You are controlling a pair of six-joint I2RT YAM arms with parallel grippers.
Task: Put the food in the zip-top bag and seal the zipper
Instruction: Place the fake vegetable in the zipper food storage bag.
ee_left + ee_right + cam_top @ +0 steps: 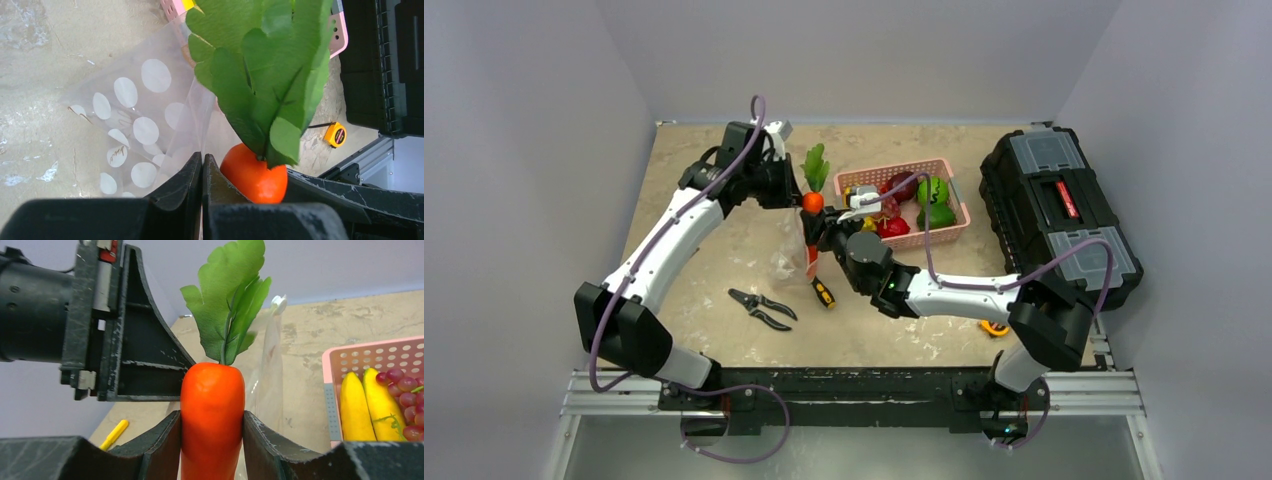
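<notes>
My right gripper [212, 432] is shut on the orange carrot [212, 400] and holds it upright, green top [227, 300] up; it also shows in the top view [813, 203]. My left gripper [202, 172] is shut on an edge of the clear dotted zip-top bag [140, 125] and holds it up off the table, right beside the carrot [255, 175]. In the top view the bag [789, 250] hangs below the left gripper [786, 190], and the carrot's lower end looks to be at its mouth. The zipper strip is not clearly visible.
A pink basket [951, 200] behind the right gripper holds more toy food: bananas [370, 405], grapes, green and red pieces. Pruning shears [762, 307] and a yellow-handled tool [823, 292] lie in front. A black toolbox [1054, 210] stands at right, a yellow tape measure [335, 134] near it.
</notes>
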